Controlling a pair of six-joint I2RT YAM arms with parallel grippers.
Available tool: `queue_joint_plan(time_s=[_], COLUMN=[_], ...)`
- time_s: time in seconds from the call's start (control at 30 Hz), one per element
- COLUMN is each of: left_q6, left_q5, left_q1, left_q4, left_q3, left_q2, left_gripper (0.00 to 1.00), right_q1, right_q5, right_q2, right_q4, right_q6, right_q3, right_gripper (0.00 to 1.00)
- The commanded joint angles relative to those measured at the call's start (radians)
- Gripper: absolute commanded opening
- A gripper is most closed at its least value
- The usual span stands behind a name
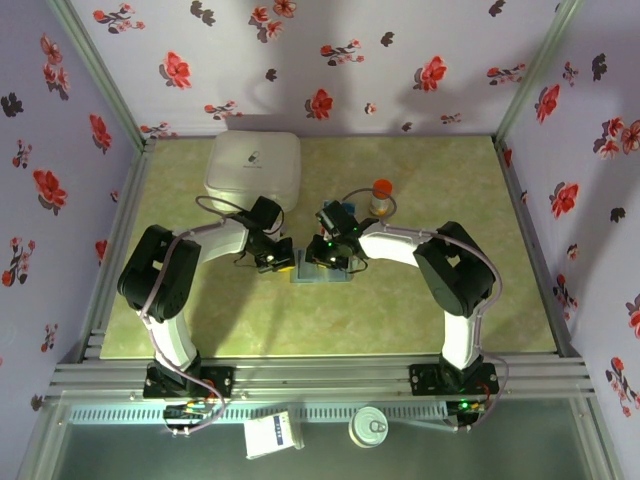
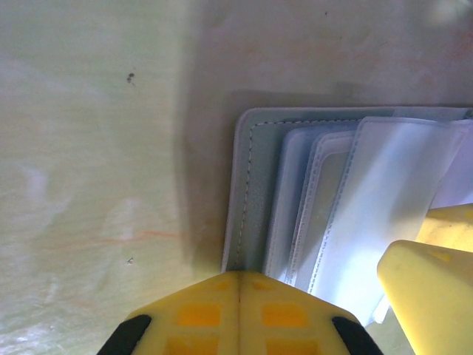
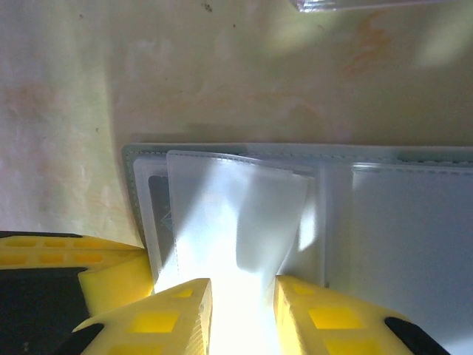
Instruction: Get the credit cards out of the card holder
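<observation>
The holder (image 1: 322,274) lay open at worktop centre. The left claw (image 2: 240,285), shut empty, pinned its nine-o'clock edge; the right claw (image 3: 240,296) was part open over a clear sleeve (image 3: 236,214). Pulling might drag the holder or tear the sleeve, cards staying inside.

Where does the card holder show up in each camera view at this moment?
Top external: card holder lies at table centre, between the two wrists.
Left wrist: it lies open at centre-right, clear sleeves fanned, just above the shut left gripper.
Right wrist: it spans the middle and right; the right gripper is part open over one sleeve.
Shared landmark: the holder's stitched grey edge.
</observation>
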Motion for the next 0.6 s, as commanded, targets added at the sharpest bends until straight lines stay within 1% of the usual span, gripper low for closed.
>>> queue_joint_plan(time_s=[0.0, 0.17, 0.3, 0.43, 0.57], left_q6=[0.022, 0.021, 0.014, 0.000, -0.023], left_q5=[-0.009, -0.010, -0.009, -0.005, 0.018], left_q1=[0.010, 0.012, 0.012, 0.012, 0.012], left_q4=[-0.030, -0.037, -0.048, -0.060, -0.055], left_q3=[0.011, 0.020, 0.033, 0.048, 0.057], left_q2=[0.036, 0.029, 0.001, -0.037, -0.065], left_gripper=[0.00, 0.00, 0.00, 0.00, 0.02], right_q1=[0.006, 0.002, -0.004, -0.013, -0.022], right_q5=[0.052, 0.044, 0.019, 0.003, -0.009], right_q2=[0.013, 0.007, -0.004, -0.013, -0.023], right_q4=[-0.076, -0.060, -0.024, 0.004, 0.031], right_q6=[-0.023, -0.031, -0.031, -0.029, -0.024], right_q3=[0.014, 0.003, -0.016, -0.037, -0.058], right_gripper=[0.29, 0.28, 0.25, 0.21, 0.17])
